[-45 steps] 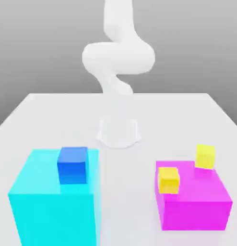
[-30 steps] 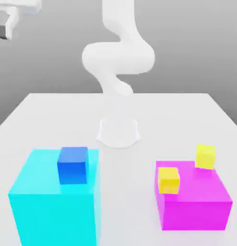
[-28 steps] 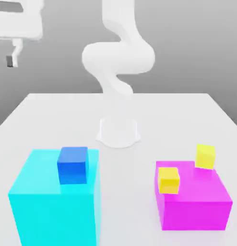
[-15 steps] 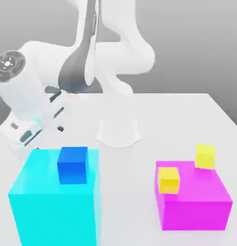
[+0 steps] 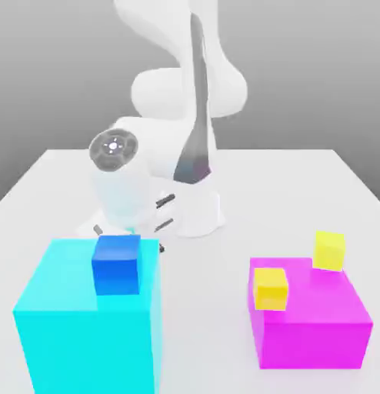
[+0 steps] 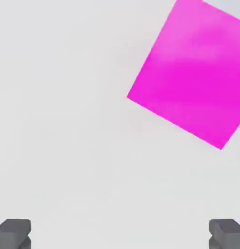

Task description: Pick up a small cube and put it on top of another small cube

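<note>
The small cubes are in plain sight in the exterior view. My gripper (image 5: 128, 233) hangs low over the table just behind the huge cyan block (image 5: 89, 323), its white hand above it. In the hand view my gripper (image 6: 119, 236) is open: two dark fingertips (image 6: 13, 233) stand far apart with only bare white table between them. A small blue cube (image 5: 116, 264) rests on top of the huge cyan block, close in front of the gripper.
A magenta block (image 5: 310, 314) stands at the exterior view's right with a yellow cube (image 5: 271, 288) on it and a second yellow cube (image 5: 329, 251) at its far edge. A magenta face (image 6: 190, 73) also lies ahead of the fingers. The arm's base (image 5: 195, 214) stands mid-table.
The arm has swung in from the exterior view's upper left and come down. The hand has moved right and lower, to just behind the cyan block. The jaws have stayed open.
</note>
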`<state>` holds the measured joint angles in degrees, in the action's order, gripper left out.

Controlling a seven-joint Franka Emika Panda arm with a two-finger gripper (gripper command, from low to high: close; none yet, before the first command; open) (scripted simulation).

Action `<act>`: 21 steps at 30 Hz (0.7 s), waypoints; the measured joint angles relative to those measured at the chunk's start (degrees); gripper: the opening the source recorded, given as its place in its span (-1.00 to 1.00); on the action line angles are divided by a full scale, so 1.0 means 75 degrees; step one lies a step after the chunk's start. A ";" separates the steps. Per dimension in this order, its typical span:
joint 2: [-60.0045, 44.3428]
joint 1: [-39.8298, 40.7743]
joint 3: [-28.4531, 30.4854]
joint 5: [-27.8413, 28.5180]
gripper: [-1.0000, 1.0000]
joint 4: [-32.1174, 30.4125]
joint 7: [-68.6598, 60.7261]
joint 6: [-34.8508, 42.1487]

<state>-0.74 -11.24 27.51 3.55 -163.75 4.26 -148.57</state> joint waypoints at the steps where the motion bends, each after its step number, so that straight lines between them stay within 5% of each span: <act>1: -0.0005 -0.0041 -0.0026 -0.0133 0.00 -0.0026 0.0324 -0.0250; 9: -0.0114 -0.0561 -0.0146 -0.0911 0.00 -0.0169 0.2304 -0.2268; 15: -0.1695 0.1401 -0.2538 -0.3452 0.00 0.0206 0.0504 -0.3546; 16: -0.1896 0.1723 -0.2884 -0.3583 -1.00 0.0253 0.0392 -0.3718; 21: -0.1895 0.1726 -0.2885 -0.3567 -1.00 0.0253 0.0408 -0.3704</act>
<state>-14.95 1.71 5.87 -23.21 -161.85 7.32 -176.35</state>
